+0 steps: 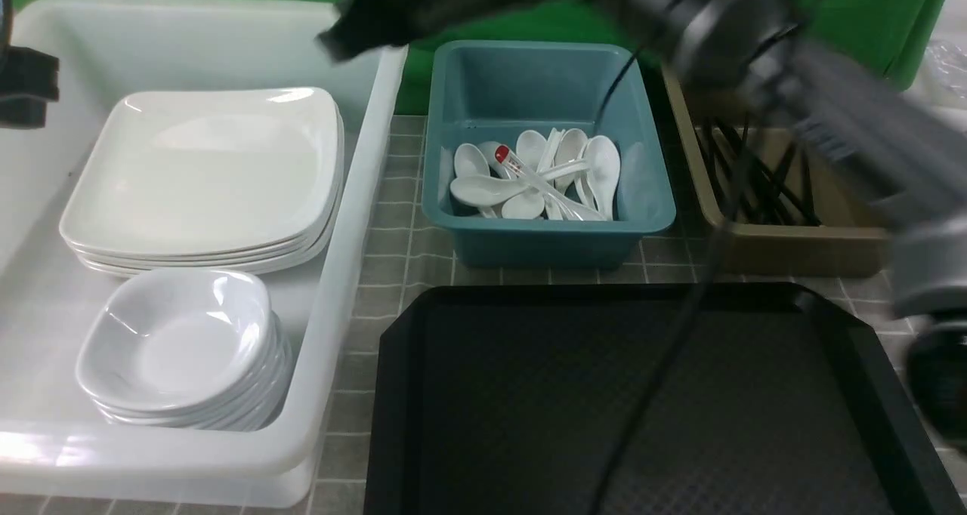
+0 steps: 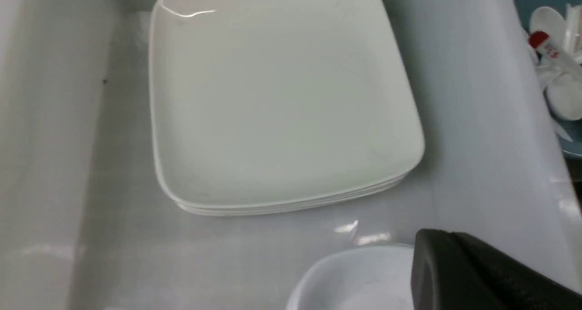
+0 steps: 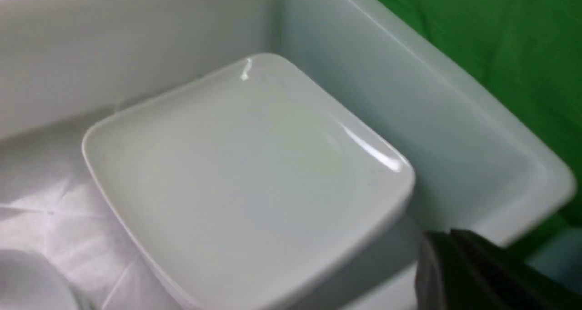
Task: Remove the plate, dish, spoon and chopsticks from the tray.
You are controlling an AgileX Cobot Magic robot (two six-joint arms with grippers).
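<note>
Sorted tableware beside a cleared tray. The tray (image 1: 650, 402) lies bare, which suggests the clearing is essentially done. The plate (image 1: 208, 171) tops a stack of like plates in the white bin (image 1: 355, 220), below and to the left of the right gripper (image 1: 363, 28); stacking by kind keeps the load flat and stable. That gripper, blurred above the bin's far wall, has its jaws closed and carries nothing. The left gripper (image 2: 459, 273), likewise closed and empty, hangs over the same bin, with the plate stack ahead of it and a pile of small white dishes (image 1: 181, 345) just beneath. The spoon (image 1: 529, 175), marked by its red handle tip, rests among plain white spoons in the teal tub (image 1: 544, 235), across the bin wall from the right gripper. The chopsticks (image 1: 755, 175) lie in the brown tub (image 1: 793, 243), partly hidden by the right arm. The bin's raised walls appear to be the only obstacle to either gripper.
</note>
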